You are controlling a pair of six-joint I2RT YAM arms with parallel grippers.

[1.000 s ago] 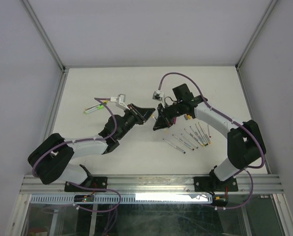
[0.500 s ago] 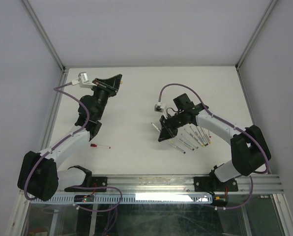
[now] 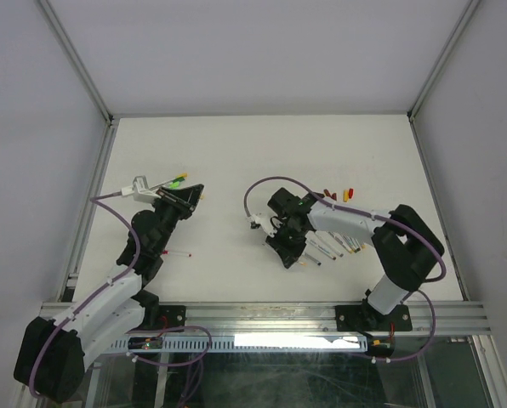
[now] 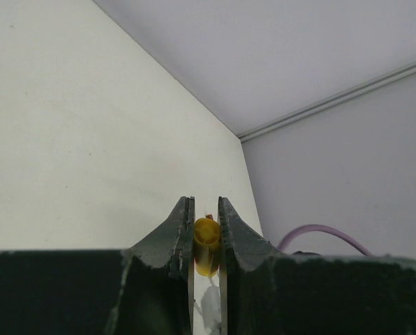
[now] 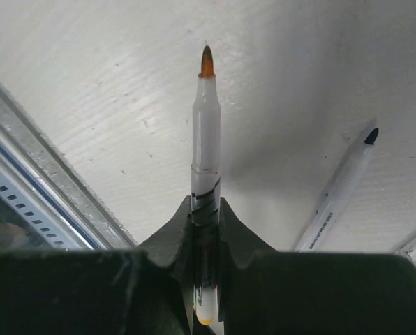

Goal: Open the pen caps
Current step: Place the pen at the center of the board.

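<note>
My left gripper [image 4: 206,209] is shut on a stubby yellow pen cap [image 4: 207,243], held above the table at the left [image 3: 194,194]. My right gripper [image 5: 206,204] is shut on a white-barrelled pen [image 5: 206,139] whose bare orange tip points left and away from the table's near edge. In the top view that gripper [image 3: 289,253] hovers at the left end of a row of several pens [image 3: 332,245]. Loose red and yellow caps [image 3: 338,195] lie behind the row. A pen with a green end [image 3: 175,180] lies beside the left gripper, and a red-ended pen [image 3: 175,253] lies nearer the front.
A dark-tipped uncapped pen [image 5: 340,187] lies on the table just right of the held pen. The metal rail at the table's near edge [image 5: 33,188] runs close by on the left. White walls enclose the table on three sides.
The grippers met at mid-table a second ago and have drawn apart. The left arm swung out to the far left, then came nearer with the yellow cap. The right gripper carried the pen toward the front.
</note>
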